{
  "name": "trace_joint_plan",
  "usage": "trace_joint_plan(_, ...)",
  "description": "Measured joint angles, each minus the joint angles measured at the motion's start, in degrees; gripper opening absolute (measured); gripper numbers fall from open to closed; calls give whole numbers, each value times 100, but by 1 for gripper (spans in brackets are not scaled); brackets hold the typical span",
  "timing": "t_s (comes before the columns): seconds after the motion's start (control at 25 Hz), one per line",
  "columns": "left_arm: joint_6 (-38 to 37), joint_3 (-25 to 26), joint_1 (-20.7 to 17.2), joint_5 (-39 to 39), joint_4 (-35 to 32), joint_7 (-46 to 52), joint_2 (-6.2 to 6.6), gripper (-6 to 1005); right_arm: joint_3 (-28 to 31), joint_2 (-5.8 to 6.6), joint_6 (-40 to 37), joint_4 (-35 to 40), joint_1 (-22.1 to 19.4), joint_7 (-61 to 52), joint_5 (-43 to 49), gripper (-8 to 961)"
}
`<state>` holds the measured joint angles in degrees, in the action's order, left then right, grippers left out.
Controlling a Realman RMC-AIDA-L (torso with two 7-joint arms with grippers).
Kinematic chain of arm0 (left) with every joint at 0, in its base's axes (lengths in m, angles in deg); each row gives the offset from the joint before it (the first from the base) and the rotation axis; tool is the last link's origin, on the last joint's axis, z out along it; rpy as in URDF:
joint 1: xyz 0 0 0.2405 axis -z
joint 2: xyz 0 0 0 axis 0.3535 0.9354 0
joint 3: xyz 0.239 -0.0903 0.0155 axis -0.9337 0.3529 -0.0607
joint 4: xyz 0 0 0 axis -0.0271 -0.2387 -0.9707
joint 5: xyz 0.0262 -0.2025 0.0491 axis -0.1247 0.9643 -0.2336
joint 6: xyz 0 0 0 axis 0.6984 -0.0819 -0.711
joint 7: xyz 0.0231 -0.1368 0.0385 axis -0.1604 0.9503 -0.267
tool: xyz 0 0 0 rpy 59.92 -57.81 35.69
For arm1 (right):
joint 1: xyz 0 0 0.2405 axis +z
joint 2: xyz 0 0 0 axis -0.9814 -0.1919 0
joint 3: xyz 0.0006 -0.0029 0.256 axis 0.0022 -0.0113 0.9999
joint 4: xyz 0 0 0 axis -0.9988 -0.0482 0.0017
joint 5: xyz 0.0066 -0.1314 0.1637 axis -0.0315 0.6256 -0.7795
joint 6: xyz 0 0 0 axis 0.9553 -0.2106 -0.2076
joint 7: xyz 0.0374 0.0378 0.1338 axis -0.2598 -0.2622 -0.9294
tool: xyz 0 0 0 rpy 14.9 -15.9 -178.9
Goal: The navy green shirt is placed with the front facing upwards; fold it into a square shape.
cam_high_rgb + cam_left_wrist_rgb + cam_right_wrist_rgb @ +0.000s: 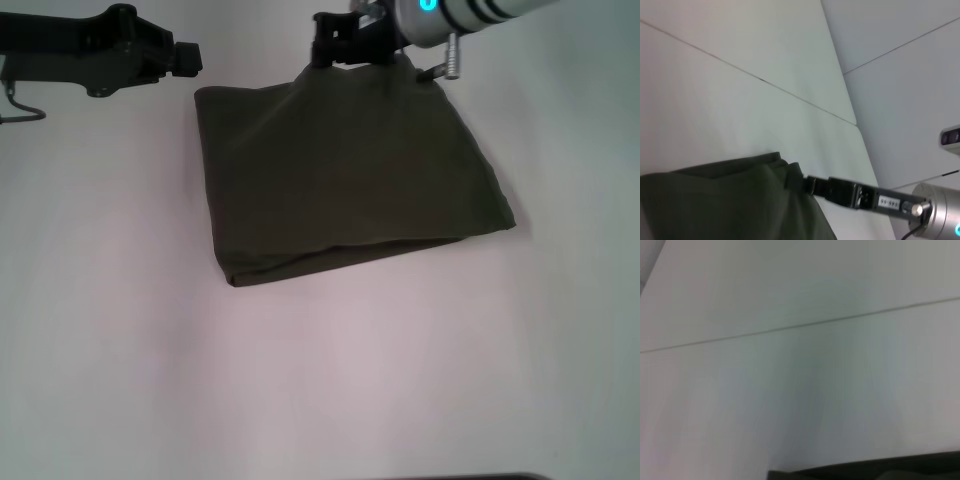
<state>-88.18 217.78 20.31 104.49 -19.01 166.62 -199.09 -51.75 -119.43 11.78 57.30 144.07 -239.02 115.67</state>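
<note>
Head view | right claw (pixel 335 62) on shirt (pixel 340 180) (fingers hidden)

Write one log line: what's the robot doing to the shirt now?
shirt: folded, roughly square | right gripper: at far edge | left gripper: off shirt, beside far-left corner

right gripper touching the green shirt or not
Touching. In the left wrist view the right gripper grips the far edge of the navy green shirt, and the head view shows the cloth lifted there.
</note>
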Motion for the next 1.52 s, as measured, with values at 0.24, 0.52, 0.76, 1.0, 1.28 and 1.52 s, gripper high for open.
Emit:
trace_joint_plan(0.24, 15, 0, 1, 4, 34, 0, -4, 98, -8, -10, 165, -359, 143, 77, -73, 29)
trace_joint_plan(0.52, 38, -25, 71, 8, 35, -53, -62, 101, -100, 13, 405, -621, -4, 41, -62, 31)
trace_joint_plan(0.76, 35, -78, 92, -12, 35, -265, -40, 104, -43, 99, -665, 665, -485, 36, -141, 33)
trace_joint_plan(1.0, 777, -748, 164, -290, -73, -97, -45, 107, 64, 335, -1771, 1588, -919, 54, -146, 34)
trace_joint_plan(1.28, 1631, -1106, 765, -926, -651, 604, -93, 379, 598, 639, -2410, 1738, -1131, 94, -151, 230)
trace_joint_plan(1.52, 2185, -1372, 921, -956, -841, 958, -115, 563, 775, 765, -2653, 1793, -1175, 186, -155, 265)
